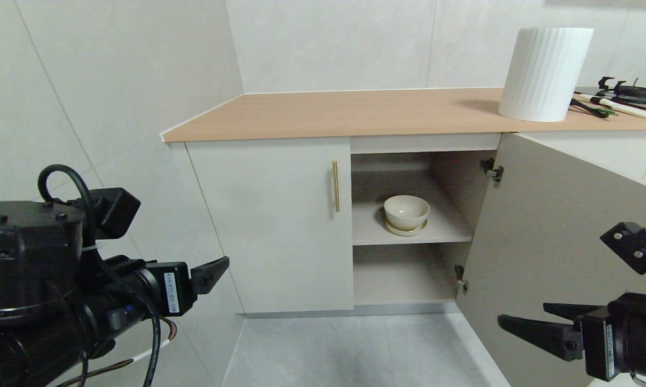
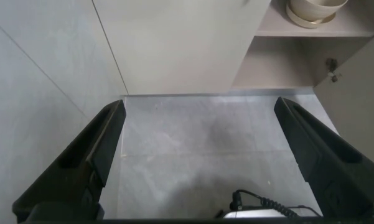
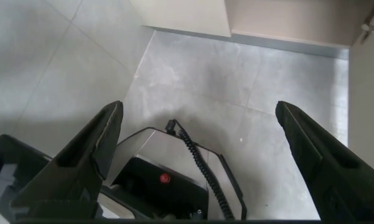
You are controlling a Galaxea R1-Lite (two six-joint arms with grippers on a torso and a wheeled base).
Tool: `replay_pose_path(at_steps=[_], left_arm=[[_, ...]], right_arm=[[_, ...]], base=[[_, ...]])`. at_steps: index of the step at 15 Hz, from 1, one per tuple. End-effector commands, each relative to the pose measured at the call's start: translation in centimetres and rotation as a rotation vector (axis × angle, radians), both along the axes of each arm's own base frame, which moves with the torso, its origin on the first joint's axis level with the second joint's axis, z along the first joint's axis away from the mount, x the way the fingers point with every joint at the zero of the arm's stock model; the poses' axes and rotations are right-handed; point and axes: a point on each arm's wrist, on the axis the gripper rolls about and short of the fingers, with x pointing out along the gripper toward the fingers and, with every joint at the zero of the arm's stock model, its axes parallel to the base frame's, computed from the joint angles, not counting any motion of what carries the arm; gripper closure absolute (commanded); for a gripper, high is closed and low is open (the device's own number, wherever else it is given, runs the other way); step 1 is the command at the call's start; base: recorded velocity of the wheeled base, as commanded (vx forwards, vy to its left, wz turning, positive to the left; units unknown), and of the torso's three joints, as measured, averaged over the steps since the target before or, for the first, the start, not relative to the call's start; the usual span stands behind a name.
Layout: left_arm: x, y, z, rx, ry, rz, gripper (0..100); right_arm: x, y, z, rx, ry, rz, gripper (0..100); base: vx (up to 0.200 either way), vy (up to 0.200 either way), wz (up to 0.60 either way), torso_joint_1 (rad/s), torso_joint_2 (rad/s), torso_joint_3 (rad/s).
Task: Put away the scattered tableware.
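Note:
A cream bowl sits on a small plate on the middle shelf of the open cabinet; the bowl also appears in the left wrist view. My left gripper hangs low at the left, in front of the shut cabinet door, well away from the bowl. In the left wrist view it is open and holds nothing above the floor. My right gripper is low at the right, in front of the open door, and it is open and holds nothing too.
The right cabinet door stands swung open toward me. The left door, with a gold handle, is shut. On the wooden counter stands a white ribbed cylinder, with utensils and a stove burner beside it.

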Motion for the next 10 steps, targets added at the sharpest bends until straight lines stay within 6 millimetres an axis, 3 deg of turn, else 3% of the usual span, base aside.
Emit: replay_pose_path(at_steps=[1, 10], left_arm=[[0.12, -0.07, -0.17, 0.004, 0.007, 0.001, 0], [0.15, -0.26, -0.29, 0.008, 0.012, -0.005, 0]], right_arm=[[-0.17, -0.37, 0.04, 0.003, -0.005, -0.014, 0], [-0.57, -0.92, -0.65, -0.094, 0.055, 0.007, 0]], base=[[0.0, -0.2, 0.0, -0.002, 0.0, 0.002], [0.0, -0.2, 0.0, 0.0, 0.0, 0.003]])
